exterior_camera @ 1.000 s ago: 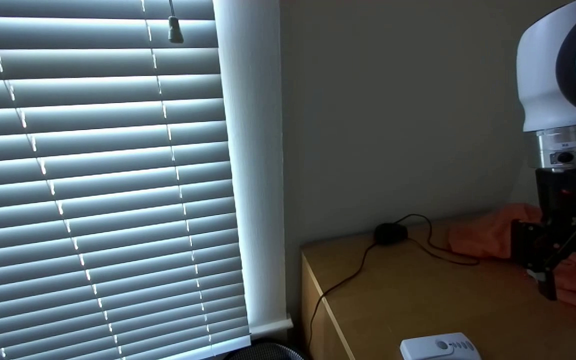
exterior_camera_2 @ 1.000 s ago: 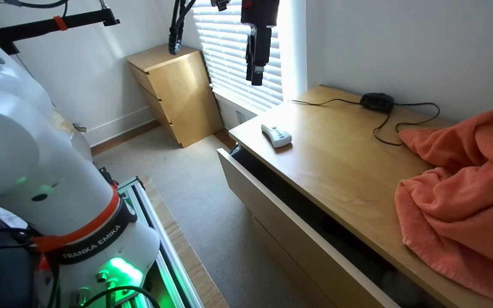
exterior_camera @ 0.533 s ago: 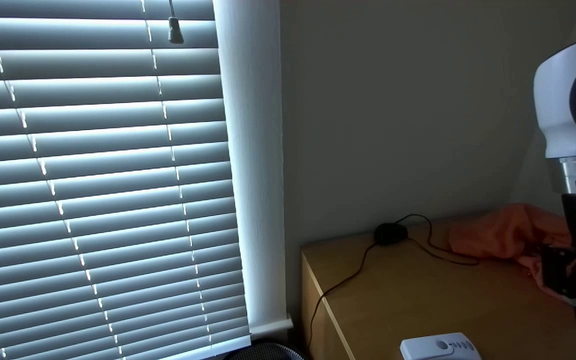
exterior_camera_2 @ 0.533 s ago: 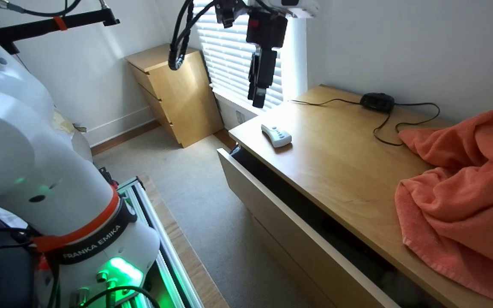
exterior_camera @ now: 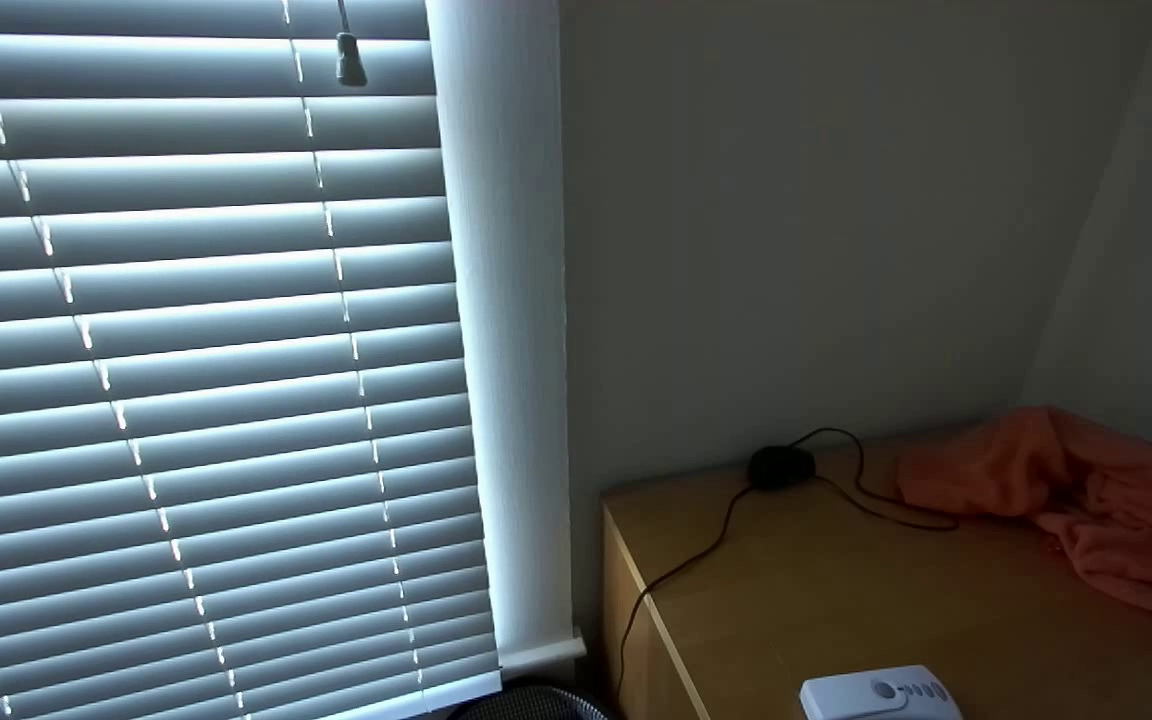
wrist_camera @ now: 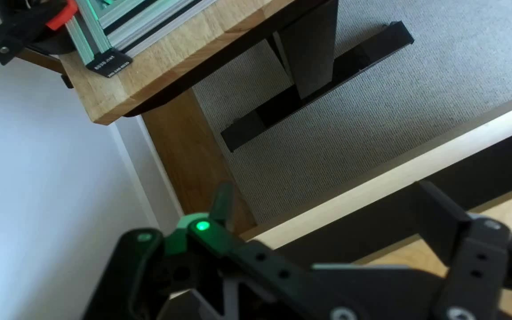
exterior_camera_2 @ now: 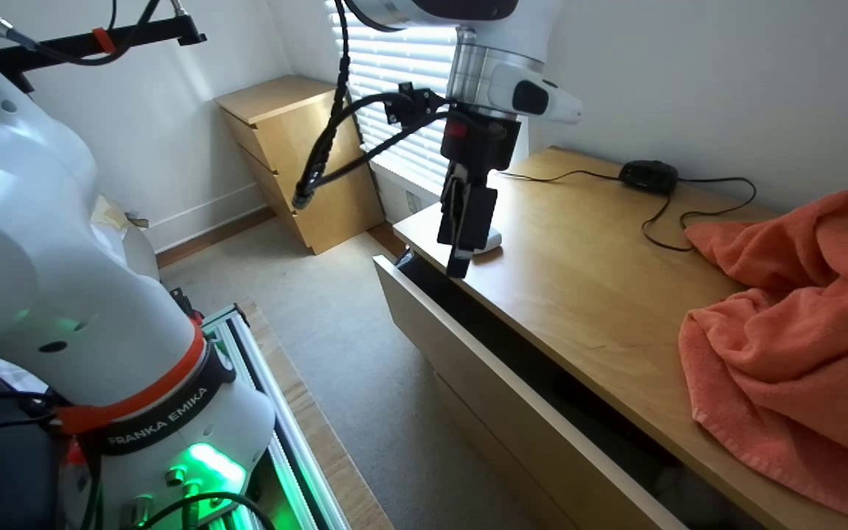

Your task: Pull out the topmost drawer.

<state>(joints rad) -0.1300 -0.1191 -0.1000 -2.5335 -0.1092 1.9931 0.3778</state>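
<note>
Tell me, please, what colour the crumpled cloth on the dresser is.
The cloth is coral orange; it shows best in an exterior view.

One robot arm [exterior_camera_2: 122,324], one gripper [wrist_camera: 330,209], two dressers [exterior_camera_2: 586,287], one pulled-out drawer [exterior_camera_2: 483,390].
Two fingers [wrist_camera: 223,205] on the gripper; in both exterior views, one white remote [exterior_camera: 881,693], one black box [exterior_camera_2: 648,177], one orange cloth [exterior_camera_2: 799,331] and one window blind [exterior_camera: 186,240]. In an exterior view come one pull knob [exterior_camera: 351,62] and one black mesh rim [exterior_camera: 531,702]. The wrist view gives one bench [wrist_camera: 171,58], with one dark leg [wrist_camera: 311,53] and one dark floor bar [wrist_camera: 282,106]. The far dresser [exterior_camera_2: 343,210] has drawers [exterior_camera_2: 240,136] too small to count surely; whether one cord [exterior_camera_2: 711,179] or two leave the black box cannot be told.
</note>
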